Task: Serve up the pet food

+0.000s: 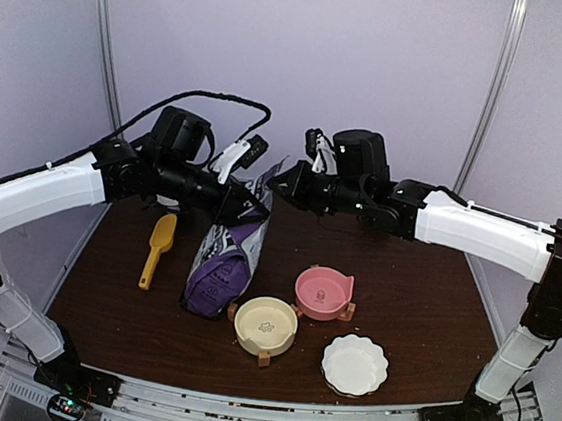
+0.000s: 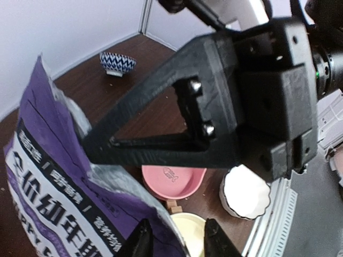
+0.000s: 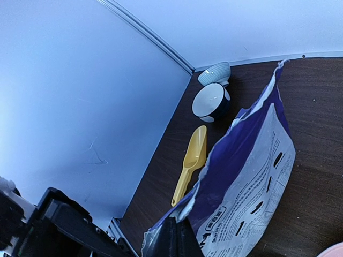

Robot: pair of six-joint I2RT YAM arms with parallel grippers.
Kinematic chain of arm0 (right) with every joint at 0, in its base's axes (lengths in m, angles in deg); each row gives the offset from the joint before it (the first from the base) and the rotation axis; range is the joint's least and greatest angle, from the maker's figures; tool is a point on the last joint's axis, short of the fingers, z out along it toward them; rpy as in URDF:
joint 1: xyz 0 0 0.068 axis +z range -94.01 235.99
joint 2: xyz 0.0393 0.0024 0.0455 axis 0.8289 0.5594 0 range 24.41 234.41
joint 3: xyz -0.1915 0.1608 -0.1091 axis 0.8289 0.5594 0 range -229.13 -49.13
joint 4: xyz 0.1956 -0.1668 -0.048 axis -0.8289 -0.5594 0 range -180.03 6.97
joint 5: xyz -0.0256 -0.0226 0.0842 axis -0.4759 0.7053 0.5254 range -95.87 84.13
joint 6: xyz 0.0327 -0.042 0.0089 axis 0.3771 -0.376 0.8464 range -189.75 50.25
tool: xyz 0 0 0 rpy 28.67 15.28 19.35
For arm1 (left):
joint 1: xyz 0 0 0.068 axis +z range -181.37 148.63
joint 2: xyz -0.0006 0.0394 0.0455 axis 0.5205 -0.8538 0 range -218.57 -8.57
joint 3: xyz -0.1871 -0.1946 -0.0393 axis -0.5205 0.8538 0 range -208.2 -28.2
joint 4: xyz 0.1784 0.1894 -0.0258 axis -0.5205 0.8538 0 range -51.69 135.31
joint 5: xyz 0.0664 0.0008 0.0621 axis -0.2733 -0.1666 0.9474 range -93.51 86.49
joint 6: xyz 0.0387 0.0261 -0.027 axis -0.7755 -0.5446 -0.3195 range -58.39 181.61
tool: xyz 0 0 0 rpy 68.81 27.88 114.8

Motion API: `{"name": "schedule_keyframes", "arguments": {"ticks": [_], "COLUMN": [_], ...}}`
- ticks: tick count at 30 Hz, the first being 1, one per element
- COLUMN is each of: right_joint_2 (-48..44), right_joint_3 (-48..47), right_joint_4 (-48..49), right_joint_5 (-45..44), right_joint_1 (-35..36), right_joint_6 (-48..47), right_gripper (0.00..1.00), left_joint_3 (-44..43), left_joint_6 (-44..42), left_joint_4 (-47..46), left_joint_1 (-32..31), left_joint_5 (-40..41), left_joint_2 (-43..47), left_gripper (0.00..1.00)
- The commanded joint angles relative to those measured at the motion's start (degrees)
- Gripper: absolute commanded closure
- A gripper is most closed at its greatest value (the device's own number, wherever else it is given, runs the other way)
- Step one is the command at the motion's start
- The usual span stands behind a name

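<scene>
The purple pet food bag (image 1: 223, 265) lies on the table with its torn top raised toward the grippers. No kibble shows; it is hidden inside the bag. My right gripper (image 1: 280, 182) is shut on the bag's torn top edge, seen in the right wrist view (image 3: 174, 238), where the bag (image 3: 252, 176) hangs from it. My left gripper (image 1: 255, 209) is at the bag's top from the left. In the left wrist view it (image 2: 177, 243) is open, with the bag's edge (image 2: 64, 203) running between its fingers.
A yellow scoop (image 1: 156, 250) lies left of the bag. A pink bowl (image 1: 323, 290), a cream bowl (image 1: 266, 325) and a white scalloped dish (image 1: 353, 364) stand to its right and front. Two blue bowls (image 3: 210, 101) stand at the back left corner.
</scene>
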Motion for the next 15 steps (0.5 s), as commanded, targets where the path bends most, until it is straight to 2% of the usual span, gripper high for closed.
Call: {"name": "schedule_keyframes", "arguments": {"ticks": [1,6,15], "right_joint_2": [-1.6,-3.0,-4.9], "right_joint_3": [2.9,4.6,6.1], "right_joint_4": [3.2,4.8,5.5], "right_joint_5": [2.5,2.9,2.3], "right_joint_1": [0.8,1.2,1.4], "right_joint_6": [-1.7,-2.8,-3.9], "right_gripper": [1.00,1.00,1.00], "left_joint_3": [-4.4,-7.4,-11.2], "left_joint_6": [2.1,5.9,8.4], "left_joint_4": [-3.6,-2.2,1.3], "left_joint_1": [0.4,1.8,2.0], "left_joint_5": [5.5,8.7,8.0], "left_joint_2": [3.4,1.9,-3.2], "left_gripper": [0.58,0.46,0.45]}}
